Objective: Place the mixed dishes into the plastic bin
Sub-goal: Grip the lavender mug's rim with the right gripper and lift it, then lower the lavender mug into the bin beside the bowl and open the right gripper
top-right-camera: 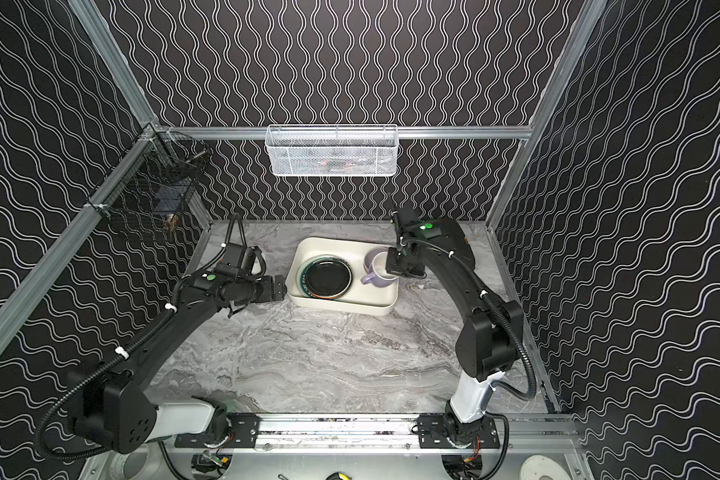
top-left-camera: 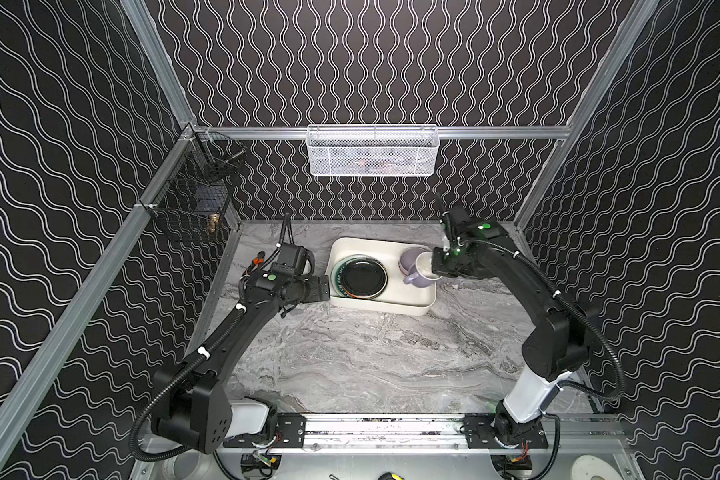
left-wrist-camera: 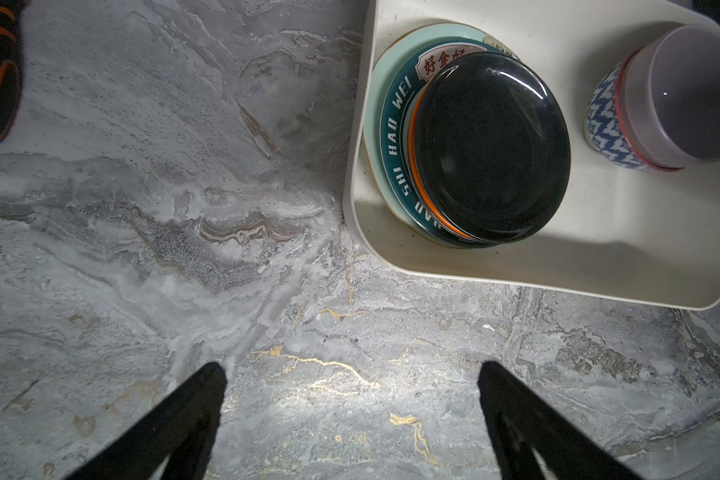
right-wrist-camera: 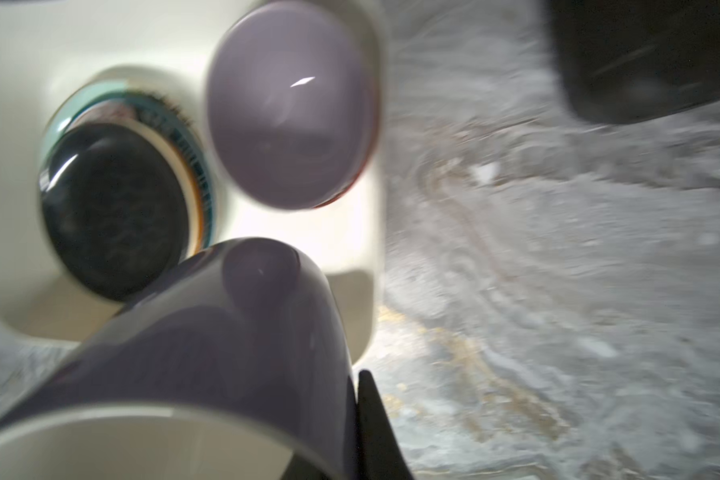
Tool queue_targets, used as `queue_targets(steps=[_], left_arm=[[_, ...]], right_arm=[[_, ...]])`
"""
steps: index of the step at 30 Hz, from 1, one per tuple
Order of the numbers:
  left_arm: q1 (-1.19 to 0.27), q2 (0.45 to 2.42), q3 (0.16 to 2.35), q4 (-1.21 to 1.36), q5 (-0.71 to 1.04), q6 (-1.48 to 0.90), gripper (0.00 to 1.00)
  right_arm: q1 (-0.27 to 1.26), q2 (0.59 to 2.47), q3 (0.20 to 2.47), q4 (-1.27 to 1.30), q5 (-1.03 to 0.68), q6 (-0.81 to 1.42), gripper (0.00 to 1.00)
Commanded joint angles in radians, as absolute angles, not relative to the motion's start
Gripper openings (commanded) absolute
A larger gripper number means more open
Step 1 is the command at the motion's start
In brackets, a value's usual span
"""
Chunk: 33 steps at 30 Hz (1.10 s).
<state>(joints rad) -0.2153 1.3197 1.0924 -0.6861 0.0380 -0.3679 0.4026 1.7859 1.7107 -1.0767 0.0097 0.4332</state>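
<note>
Mug [top-left-camera: 419, 279], lavender, tilted over right end of the cream bin [top-left-camera: 362, 247], near a lavender bowl [right-wrist-camera: 287, 104]; right pincer [top-left-camera: 435, 272] clamped on its rim. Plate stack [top-left-camera: 360, 277], black on top, in bin's left half. Left pincer [left-wrist-camera: 352, 368] wide open, empty, over bench [left-wrist-camera: 184, 208] left of bin.

The table [top-left-camera: 371, 353] lies bare and open in front of the plastic bin [top-left-camera: 383, 307]. Inside, the plate stack [top-left-camera: 360, 277] fills the left half. Stacked bowls [left-wrist-camera: 661, 104] and the mug [top-left-camera: 416, 272] held by the right tool [top-left-camera: 436, 272] crowd the right. The left tool [top-left-camera: 323, 286] stands just beside its left wall.
</note>
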Motion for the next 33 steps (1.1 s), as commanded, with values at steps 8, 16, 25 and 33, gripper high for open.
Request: queue_targets(steps=[8, 16, 25, 33], left_arm=[[-0.216, 1.278, 1.069, -0.709, 0.003, -0.360, 0.98], [-0.215, 1.276, 1.075, -0.716, -0.008, -0.338, 0.98], [-0.215, 1.297, 1.082, -0.696, 0.005, -0.324, 0.98], [-0.215, 1.342, 1.101, -0.679, 0.026, -0.323, 0.98]], right_arm=[[0.459, 1.844, 1.615, -1.018, 0.013, 0.487, 0.10], [0.459, 1.891, 1.587, -0.990, 0.022, 0.495, 0.10], [0.459, 1.947, 1.535, -0.972, 0.071, 0.505, 0.12], [0.459, 1.917, 1.519, -0.958, 0.106, 0.511, 0.39]])
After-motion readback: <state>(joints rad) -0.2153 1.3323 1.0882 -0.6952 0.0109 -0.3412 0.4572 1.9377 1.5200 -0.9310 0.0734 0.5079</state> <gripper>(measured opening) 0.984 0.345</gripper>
